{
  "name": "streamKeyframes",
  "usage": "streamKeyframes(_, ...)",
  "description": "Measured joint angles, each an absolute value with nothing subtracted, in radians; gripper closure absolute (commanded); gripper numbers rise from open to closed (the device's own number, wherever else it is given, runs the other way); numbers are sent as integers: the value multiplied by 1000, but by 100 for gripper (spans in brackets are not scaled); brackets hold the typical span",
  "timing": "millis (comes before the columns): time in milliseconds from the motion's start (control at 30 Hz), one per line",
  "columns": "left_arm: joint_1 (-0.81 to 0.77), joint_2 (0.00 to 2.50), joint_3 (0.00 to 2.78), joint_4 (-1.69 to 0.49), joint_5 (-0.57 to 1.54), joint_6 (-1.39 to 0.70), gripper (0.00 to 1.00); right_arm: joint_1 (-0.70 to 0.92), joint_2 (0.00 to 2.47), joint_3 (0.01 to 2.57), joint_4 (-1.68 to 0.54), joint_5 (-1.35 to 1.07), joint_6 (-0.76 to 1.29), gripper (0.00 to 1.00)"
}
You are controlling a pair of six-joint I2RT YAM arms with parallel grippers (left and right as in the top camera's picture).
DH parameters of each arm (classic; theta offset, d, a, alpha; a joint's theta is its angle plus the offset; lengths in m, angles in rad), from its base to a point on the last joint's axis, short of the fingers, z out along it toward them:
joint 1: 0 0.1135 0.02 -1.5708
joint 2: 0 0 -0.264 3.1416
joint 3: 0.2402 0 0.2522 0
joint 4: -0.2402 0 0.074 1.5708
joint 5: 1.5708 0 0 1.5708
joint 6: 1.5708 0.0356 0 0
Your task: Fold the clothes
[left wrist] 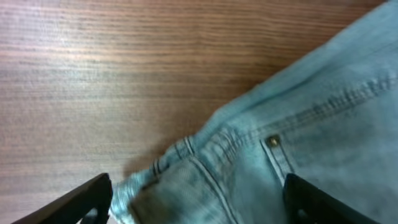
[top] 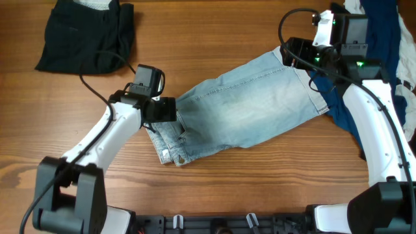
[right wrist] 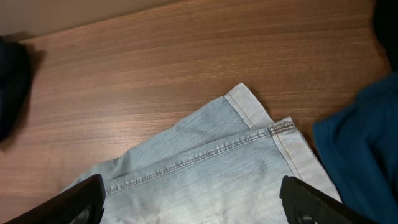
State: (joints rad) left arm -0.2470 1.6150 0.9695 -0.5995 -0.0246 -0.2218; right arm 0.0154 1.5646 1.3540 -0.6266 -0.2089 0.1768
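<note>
Overhead: your denim shorts (top: pixel 247 107) lie flat and diagonal mid-surface (top: pixel 214 32), waistband lower-left, leg hem upper-right. Left fingers (left wrist: pixel 81 202) are spread wide over the waistband corner, gripping nothing. Right fingers (right wrist: pixel 78 198) are likewise released above the hem edge. Navy shirt (top: pixel 341 107) sits just beside the hem on your right, black garment (top: pixel 84 32) well apart at top-left. Open surface shows above and below the shorts.

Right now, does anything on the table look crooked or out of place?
The denim shorts lie slanted across the table, and their waistband end is bunched unevenly beside the left gripper.
</note>
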Motion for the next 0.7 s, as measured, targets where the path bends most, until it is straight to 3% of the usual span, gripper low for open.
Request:
streamKeyframes(33, -245, 1625, 970, -590, -29, -222, 11, 15, 1569, 1354, -626, -209, 177, 9)
streamKeyframes(100, -239, 1641, 970, -586, -33, -221, 25, 15, 1579, 1354, -626, -209, 177, 9)
streamKeyframes(133, -237, 1646, 970, -587, -36, -223, 36, 15, 1583, 1354, -626, -209, 177, 9)
streamKeyframes(167, -236, 1650, 970, -587, -36, -217, 62, 15, 1586, 1354, -626, -209, 177, 9)
streamKeyframes(200, -235, 1651, 970, -587, -36, -220, 75, 15, 1588, 1354, -626, -209, 177, 9)
streamKeyframes(300, -235, 1652, 970, -587, -32, -223, 85, 15, 1589, 1354, -615, -209, 177, 10)
streamKeyframes(333, -235, 1652, 970, -587, -24, -220, 94, 15, 1589, 1354, -612, -209, 177, 11)
streamKeyframes(500, -234, 1652, 970, -587, 23, -221, 96, 15, 1607, 1354, -548, -208, 179, 22)
streamKeyframes(700, -233, 1640, 970, -587, 36, -221, 96, 15, 1803, 1354, -352, -182, 202, 24)
